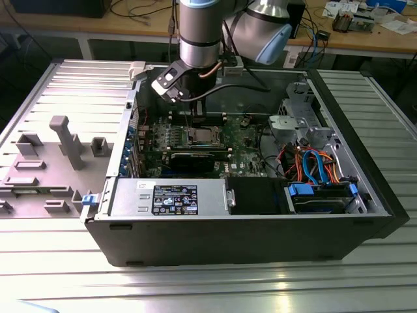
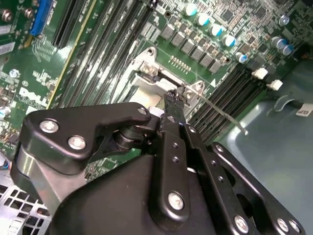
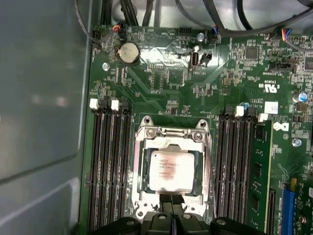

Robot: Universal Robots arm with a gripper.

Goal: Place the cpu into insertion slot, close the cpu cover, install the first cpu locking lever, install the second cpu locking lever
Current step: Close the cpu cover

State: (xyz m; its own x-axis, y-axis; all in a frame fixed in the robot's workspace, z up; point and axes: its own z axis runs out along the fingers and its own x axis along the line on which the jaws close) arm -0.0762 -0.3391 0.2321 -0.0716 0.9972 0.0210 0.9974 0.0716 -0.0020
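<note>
The cpu (image 3: 171, 170), a dull silver square chip, lies flat in the insertion slot (image 3: 143, 169) on the green board. The cpu cover (image 3: 172, 139), a silvery frame, lies down around it with the chip showing through its window. My gripper (image 3: 171, 201) is shut, its black tips together at the socket frame's edge. In the second wrist view the gripper (image 2: 176, 95) meets the frame's corner, where a thin metal lever (image 2: 222, 112) runs out over the memory slots. In the exterior view the gripper (image 1: 198, 120) hangs just above the cpu (image 1: 203, 135).
Long black memory slots (image 3: 110, 166) flank the socket on both sides. A long black card (image 1: 199, 156) lies in front of it. The open case holds a power supply (image 1: 169, 195), orange and blue cables (image 1: 313, 163) and a drive bay (image 1: 319, 195). A coin battery (image 3: 129, 53) sits on the board.
</note>
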